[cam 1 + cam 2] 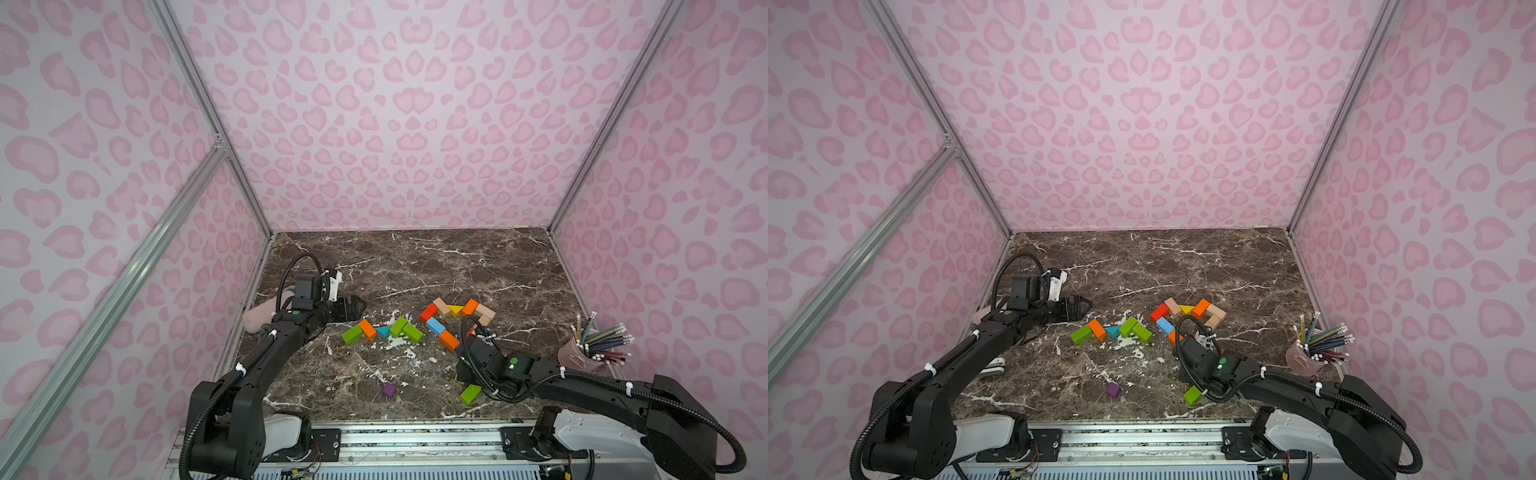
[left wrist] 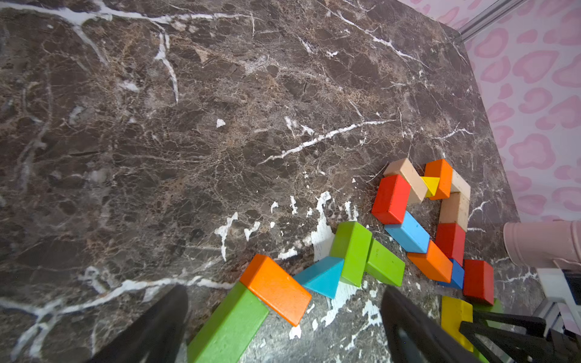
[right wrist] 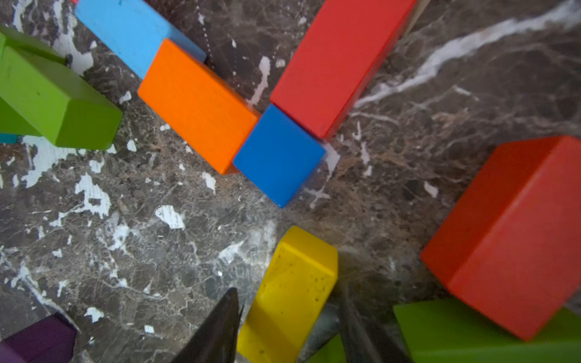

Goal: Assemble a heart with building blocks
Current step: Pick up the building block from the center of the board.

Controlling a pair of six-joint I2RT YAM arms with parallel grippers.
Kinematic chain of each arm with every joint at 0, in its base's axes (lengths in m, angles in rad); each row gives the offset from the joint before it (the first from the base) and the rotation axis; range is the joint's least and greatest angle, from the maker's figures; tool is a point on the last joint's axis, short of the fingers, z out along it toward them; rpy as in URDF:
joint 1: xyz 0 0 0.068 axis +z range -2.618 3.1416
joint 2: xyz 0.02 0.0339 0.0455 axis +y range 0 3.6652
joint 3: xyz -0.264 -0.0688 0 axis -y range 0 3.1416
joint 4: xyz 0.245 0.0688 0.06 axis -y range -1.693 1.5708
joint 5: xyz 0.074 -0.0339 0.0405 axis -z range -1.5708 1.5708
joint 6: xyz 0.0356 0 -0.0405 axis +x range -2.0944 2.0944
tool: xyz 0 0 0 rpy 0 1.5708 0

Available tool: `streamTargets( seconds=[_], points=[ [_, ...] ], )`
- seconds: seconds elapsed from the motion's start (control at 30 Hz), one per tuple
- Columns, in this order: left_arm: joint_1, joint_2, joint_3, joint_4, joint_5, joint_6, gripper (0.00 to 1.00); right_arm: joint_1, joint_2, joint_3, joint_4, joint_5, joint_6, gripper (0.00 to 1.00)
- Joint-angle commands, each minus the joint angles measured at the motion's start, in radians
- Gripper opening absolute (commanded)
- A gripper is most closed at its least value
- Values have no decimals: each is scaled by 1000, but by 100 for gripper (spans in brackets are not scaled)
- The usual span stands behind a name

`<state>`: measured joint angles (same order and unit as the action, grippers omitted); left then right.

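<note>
Right wrist view: right gripper [image 3: 289, 292] low over the marble table [image 3: 141, 251], with a yellow brick [image 3: 295, 270] between its two dark fingers [image 3: 220, 323]. Fingers sit hard by the brick's sides. Cannot tell whether they press it or only bracket it. Brick's far end pokes out past the fingertips.

Crowding:
- A big red block [image 3: 509, 239] sits near the brick on one flank. It meets a green brick [image 3: 456, 333] that runs in behind that finger; touching or overlapping, cannot tell which.
- The other flank is bare table, with a purple cube [image 3: 41, 339] well apart.

Straight ahead of the fingertips, near but apart: blue cube [image 3: 278, 155], corner-on, touching an orange brick [image 3: 196, 105] and a long red brick [image 3: 338, 63]. These form the near point of the ring of blocks [image 1: 435, 326]. In both top views the right wrist covers much of that near part and the gripper itself.

Pencil cup [image 1: 579, 357] stands off to the right gripper's right, well apart.

Left gripper [image 2: 284, 290]: fingers spread wide, gripping nothing. The end of a zigzag row [image 1: 383, 331] of green, orange and teal blocks shows between and just ahead of them. The row lies between the two grippers. Pink pouch [image 1: 262, 318] lies behind the left gripper, half hidden by the arm.
</note>
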<state>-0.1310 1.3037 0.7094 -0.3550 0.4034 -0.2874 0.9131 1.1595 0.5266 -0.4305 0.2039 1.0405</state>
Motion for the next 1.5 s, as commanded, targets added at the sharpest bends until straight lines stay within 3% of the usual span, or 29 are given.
streamTargets(
  seconds=[0.0, 0.4, 0.6, 0.83, 1.47],
  points=[
    [-1, -4, 5, 32, -4, 13, 98, 18, 20, 24, 19, 5, 16, 51],
    [-2, -6, 5, 34, -3, 13, 98, 122, 135, 92, 33, 21, -17, 41],
    [-2, -3, 5, 33, -5, 12, 98, 161, 215, 148, -19, 54, -66, 41],
    [-1, 16, 7, 28, -5, 15, 98, 165, 246, 160, -11, 59, -97, 44],
    [-12, 116, -5, 23, 13, -3, 98, 267, 314, 247, 108, 43, -281, 31]
  ],
)
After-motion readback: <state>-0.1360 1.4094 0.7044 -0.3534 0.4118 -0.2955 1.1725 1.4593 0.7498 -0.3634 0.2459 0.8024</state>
